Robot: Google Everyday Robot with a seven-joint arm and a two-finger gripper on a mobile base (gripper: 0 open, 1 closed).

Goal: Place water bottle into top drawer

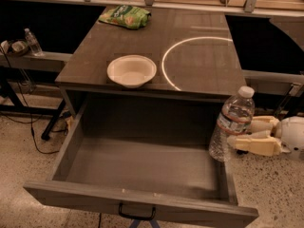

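The water bottle (231, 123) is clear ribbed plastic with a white cap and a red, white and blue label. It stands upright over the right side of the open top drawer (142, 167), at the drawer's right wall. My gripper (236, 136) reaches in from the right; its pale fingers (254, 145) close on the bottle's lower half. The drawer is pulled fully out, its inside is bare, and its black handle (137, 214) shows at the front centre.
On the table top (199, 70) sit a white bowl (131, 71) near the front edge, a green snack bag (126, 16) at the back and a bright ring of light. A small dim bottle (32, 42) stands on a shelf at the left. Speckled floor lies around.
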